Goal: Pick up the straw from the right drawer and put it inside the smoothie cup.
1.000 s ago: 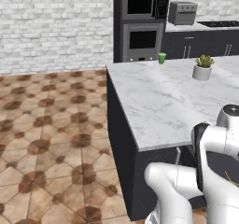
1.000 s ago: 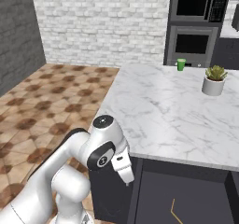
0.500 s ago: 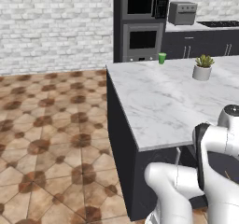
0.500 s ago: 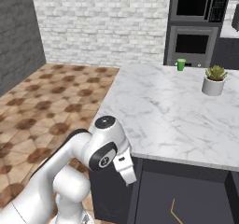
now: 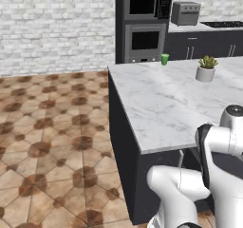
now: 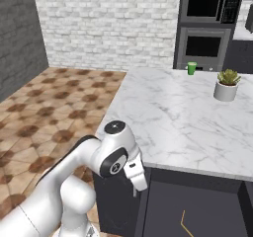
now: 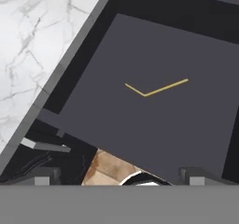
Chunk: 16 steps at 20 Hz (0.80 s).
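The straw [image 7: 156,88], a thin tan-yellow line with a shallow kink, lies on the dark floor of the open right drawer [image 7: 107,120]. It also shows low in the right base view as the straw [image 6: 183,224] inside the drawer [image 6: 207,201]. My gripper [image 7: 121,178] hangs above the drawer, open wide, with nothing between its fingertips [image 7: 46,176], and well apart from the straw. The smoothie cup [image 5: 164,59], a small bright green tumbler, stands at the far edge of the marble counter [image 5: 166,103]; the same cup [image 6: 191,68] appears in the right base view.
A white pot with a green succulent [image 6: 227,84] stands on the counter to the right of the cup. Behind the counter are a wall oven [image 5: 144,42] and a microwave. Tiled floor [image 5: 52,127] spreads to the left. The counter edge [image 7: 60,64] overhangs the drawer's far end.
The wrist has shifted slightly to the right above the drawer. The jaws have stayed open, and straw and cup have not moved.
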Motion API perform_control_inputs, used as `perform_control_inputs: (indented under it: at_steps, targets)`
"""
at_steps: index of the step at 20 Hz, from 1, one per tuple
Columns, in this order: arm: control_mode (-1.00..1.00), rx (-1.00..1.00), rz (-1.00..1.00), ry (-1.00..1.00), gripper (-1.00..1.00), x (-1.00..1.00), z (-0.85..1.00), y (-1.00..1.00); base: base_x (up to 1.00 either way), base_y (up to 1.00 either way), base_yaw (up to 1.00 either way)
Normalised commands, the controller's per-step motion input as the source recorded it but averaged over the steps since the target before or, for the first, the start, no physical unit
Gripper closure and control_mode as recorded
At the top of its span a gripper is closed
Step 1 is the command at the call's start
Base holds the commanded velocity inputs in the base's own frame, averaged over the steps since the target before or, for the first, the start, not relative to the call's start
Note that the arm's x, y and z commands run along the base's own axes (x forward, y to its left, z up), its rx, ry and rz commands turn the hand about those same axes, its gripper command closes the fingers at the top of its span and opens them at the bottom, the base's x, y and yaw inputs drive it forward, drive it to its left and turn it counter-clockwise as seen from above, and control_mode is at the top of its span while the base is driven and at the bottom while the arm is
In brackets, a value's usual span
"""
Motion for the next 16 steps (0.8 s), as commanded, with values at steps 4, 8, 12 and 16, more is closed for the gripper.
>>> perform_control_inputs:
  at_steps: [4,8,12,16]
  targets:
    - [-1.0,0.0,0.0,0.05,-1.0,0.23,0.0,0.0,0.0,0.0,0.0]
    - [-1.0,0.0,0.0,0.06,-1.0,0.12,0.0,-0.06,0.0,0.0,0.0]
    - [-1.0,0.04,0.0,0.09,-1.0,0.01,0.0,-0.18,0.0,0.0,0.0]
    - [-1.0,0.09,0.0,0.11,-1.0,0.0,-0.09,-0.2,0.0,0.0,0.0]
